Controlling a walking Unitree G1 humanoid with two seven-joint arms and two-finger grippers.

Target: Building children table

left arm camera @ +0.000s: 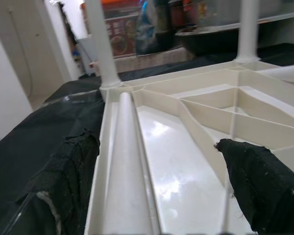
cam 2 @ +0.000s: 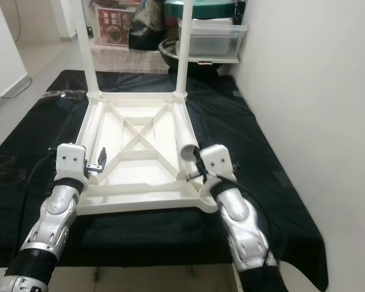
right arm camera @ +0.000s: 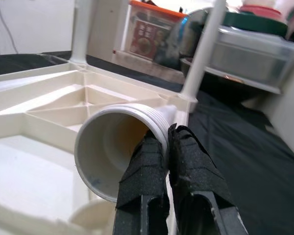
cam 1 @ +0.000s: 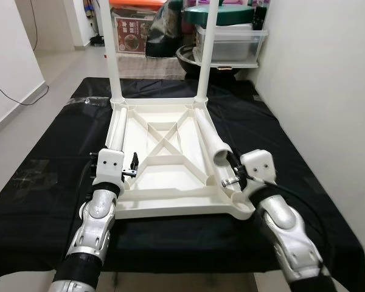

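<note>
I see the upturned table (cam 1: 164, 167) on the black surface (cam 1: 42, 201), two far legs standing, my right fingers (right arm camera: 169, 161) clenched on the rim of the loose right leg (cam 1: 214, 143), left fingers (left arm camera: 255, 181) released around the left leg (left arm camera: 125, 161); light, stiff, slippery plastic.

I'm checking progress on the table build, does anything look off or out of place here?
Two legs are not fitted yet. The upside-down white table top has two legs standing upright at its far corners, but two more are inside it: one along the left edge, straddled by the open left end effector, and one on the right, its rim pinched by the right end effector.
</note>
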